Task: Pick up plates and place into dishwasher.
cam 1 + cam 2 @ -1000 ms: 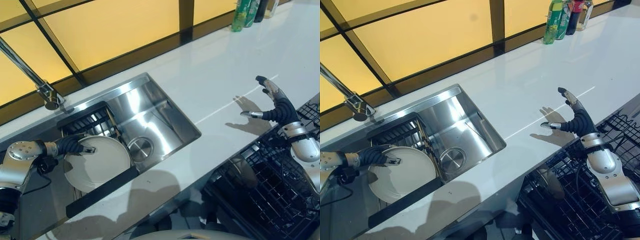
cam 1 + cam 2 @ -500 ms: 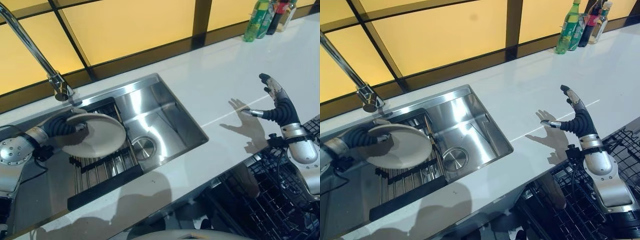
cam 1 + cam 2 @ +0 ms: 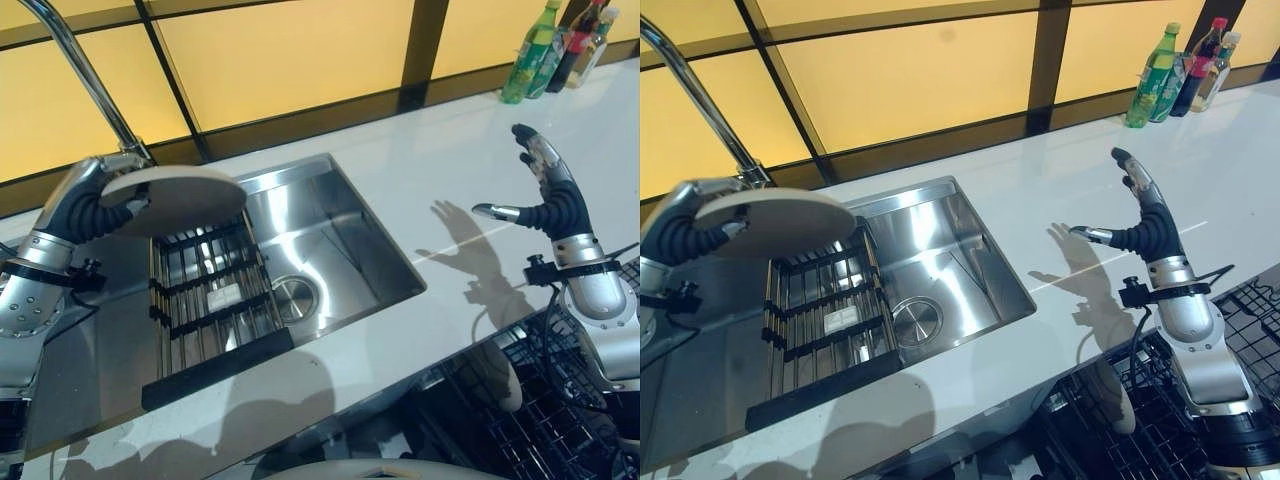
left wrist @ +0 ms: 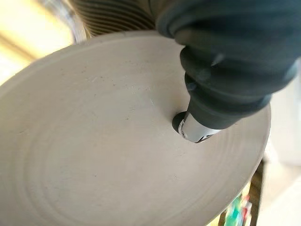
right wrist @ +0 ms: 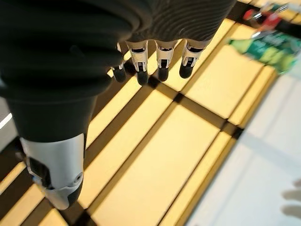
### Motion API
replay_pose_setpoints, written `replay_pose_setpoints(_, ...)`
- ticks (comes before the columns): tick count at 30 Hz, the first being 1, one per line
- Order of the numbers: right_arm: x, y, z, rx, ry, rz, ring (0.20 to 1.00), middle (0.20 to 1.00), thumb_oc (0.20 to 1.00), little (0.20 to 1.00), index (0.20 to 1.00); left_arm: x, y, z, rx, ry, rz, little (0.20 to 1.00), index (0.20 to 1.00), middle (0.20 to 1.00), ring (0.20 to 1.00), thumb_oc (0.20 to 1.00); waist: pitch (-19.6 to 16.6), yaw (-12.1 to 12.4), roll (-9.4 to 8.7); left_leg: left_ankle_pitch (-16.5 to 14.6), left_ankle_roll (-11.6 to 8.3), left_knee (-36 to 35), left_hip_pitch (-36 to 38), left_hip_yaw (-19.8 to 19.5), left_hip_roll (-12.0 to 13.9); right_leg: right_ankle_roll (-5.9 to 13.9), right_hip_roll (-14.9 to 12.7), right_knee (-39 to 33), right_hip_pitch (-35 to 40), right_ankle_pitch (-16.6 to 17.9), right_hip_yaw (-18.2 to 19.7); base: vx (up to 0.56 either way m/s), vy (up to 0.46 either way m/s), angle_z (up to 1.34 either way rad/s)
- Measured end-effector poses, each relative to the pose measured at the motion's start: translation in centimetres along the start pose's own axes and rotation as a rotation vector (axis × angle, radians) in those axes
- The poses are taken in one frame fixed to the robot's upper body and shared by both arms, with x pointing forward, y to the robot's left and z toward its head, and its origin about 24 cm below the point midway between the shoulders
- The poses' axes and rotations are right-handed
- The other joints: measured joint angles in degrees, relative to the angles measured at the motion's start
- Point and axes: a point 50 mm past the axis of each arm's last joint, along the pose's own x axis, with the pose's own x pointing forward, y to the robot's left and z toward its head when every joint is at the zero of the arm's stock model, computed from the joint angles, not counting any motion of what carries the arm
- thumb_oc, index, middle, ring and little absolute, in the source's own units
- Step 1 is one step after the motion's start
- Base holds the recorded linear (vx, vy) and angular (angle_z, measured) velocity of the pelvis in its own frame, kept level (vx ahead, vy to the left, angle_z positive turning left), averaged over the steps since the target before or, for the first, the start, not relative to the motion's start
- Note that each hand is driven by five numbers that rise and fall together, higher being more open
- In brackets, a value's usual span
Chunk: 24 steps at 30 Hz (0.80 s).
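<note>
A round off-white plate [image 3: 172, 197] is held nearly flat above the left part of the sink, below the tap. My left hand [image 3: 90, 205] is shut on its left rim; the thumb [image 4: 200, 129] presses on the plate's face [image 4: 103, 160]. My right hand [image 3: 1140, 215] hangs open over the white counter at the right, fingers straight and spread, holding nothing. The dishwasher's black wire rack [image 3: 560, 400] lies below the counter's front edge at the lower right, with one plate [image 3: 1118, 395] standing in it.
A steel sink [image 3: 330, 250] holds a black slatted drying rack [image 3: 205, 300] and a drain [image 3: 292, 293]. A curved tap [image 3: 700, 95] rises at the back left. Bottles [image 3: 1185, 70] stand at the counter's far right, before a yellow panelled wall.
My left hand has lifted the plate out of the sink rack and raised it toward the tap. The right hand has risen slightly. The camera has shifted.
</note>
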Motion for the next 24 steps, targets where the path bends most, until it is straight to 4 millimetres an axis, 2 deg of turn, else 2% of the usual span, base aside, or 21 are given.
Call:
replay_pose_setpoints(6,1.3,3.2,1.8,0.085,-0.097,0.126,1.0,1.0,1.0,1.0,1.0,1.5,-0.9,3.8,0.02,-0.26,0.101,0.2,0.2,0.2,0.2,0.2,-1.7,0.9,-1.6,0.0,-0.06,0.2,-0.5,-0.9,-0.2,0.07,-0.1,0.0,0.2,-0.2,-0.7,-0.05,-0.039,0.08)
replay_pose_setpoints(10,2.0,5.4,2.8,0.158,-0.153,0.208,1.0,1.0,1.0,1.0,1.0,2.8,-2.8,5.7,-0.061,-0.363,0.093,0.2,0.2,0.2,0.2,0.2,-2.1,0.8,-1.98,0.0,-0.07,0.4,-0.8,-1.3,-0.2,0.08,-0.1,0.0,0.2,-0.2,-1.0,-0.02,-0.04,0.05)
replay_pose_setpoints(13,2.1,6.8,3.9,0.196,-0.2,0.277,1.0,1.0,1.0,1.0,1.0,3.4,-4.4,6.8,-0.136,-0.405,0.076,0.2,0.2,0.2,0.2,0.2,-2.2,0.5,-1.89,0.0,-0.08,0.5,-0.8,-1.3,-0.2,0.07,0.0,0.0,0.2,-0.2,-1.0,-0.01,-0.024,0.0)
replay_pose_setpoints(17,2.5,7.9,5.2,0.213,-0.26,0.341,1.0,1.0,1.0,1.0,1.0,3.7,-6.0,7.9,-0.193,-0.444,0.024,0.2,0.2,0.2,0.2,0.2,-2.2,0.1,-1.88,0.0,-0.08,0.5,-0.7,-1.3,-0.2,0.07,0.0,0.0,0.2,-0.2,-1.0,0.0,0.0,0.0)
replay_pose_setpoints(24,2.6,9.4,6.0,0.181,-0.297,0.386,1.0,1.0,1.0,1.0,1.0,4.4,-7.1,9.4,-0.265,-0.485,0.023,0.2,0.2,0.2,0.2,0.2,-2.2,0.2,-1.87,0.0,-0.08,0.6,-0.4,-1.3,-0.2,0.08,-0.1,0.0,0.3,-0.2,-1.0,0.0,0.0,0.0)
